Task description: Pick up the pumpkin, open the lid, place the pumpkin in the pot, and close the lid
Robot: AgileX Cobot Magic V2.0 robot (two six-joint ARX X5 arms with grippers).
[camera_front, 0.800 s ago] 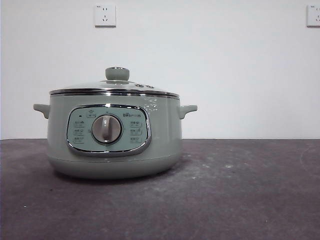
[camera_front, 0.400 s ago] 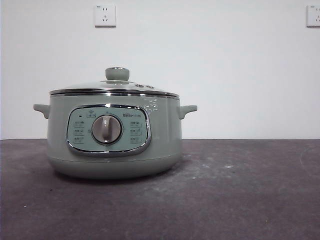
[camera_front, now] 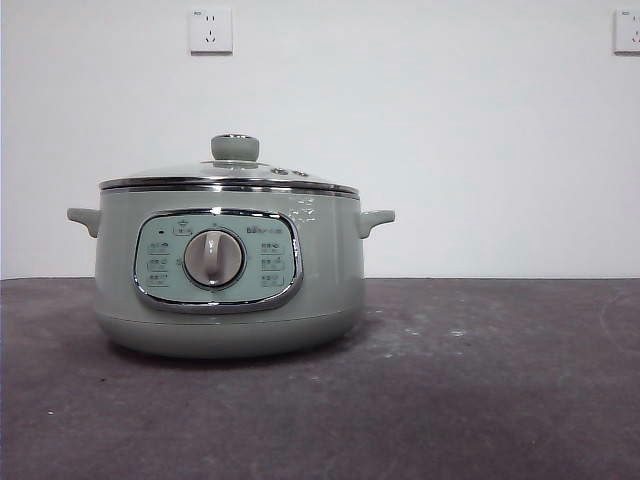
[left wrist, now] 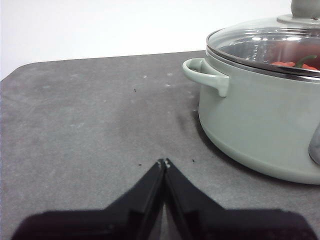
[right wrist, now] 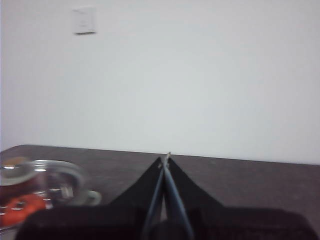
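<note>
pot (camera_front: 228, 280): pale green cooker, sits upright on the dark table (camera_front: 480, 380), left of centre in the front view. Control panel with silver dial (camera_front: 213, 258) faces the front camera. Both side handles visible.
lid (camera_front: 230, 175): on the pot, seated flat, chrome rim flush all round as far as the front view shows. Pale green knob (camera_front: 235, 148) on top. Nothing touching it.
pumpkin (left wrist: 292, 63): inside the pot, under the lid. Left wrist view shows orange-red plus a bit of green stem through the glass. Right wrist view shows a blurred orange patch through the glass too (right wrist: 22, 206). Not visible from the front.
left gripper (left wrist: 164, 162): jaws pressed together tip to tip, nothing between them. Low over bare table, beside the pot on its handle side, apart from it.
right gripper (right wrist: 166, 157): jaws closed to a thin line, nothing held. Off to the side of the pot, apart from it; pot only in the corner of its view, out of focus.
arms in front view: neither shows.
wall: white, two sockets, one above the pot (camera_front: 210, 30), one at the far edge (camera_front: 627, 30).
</note>
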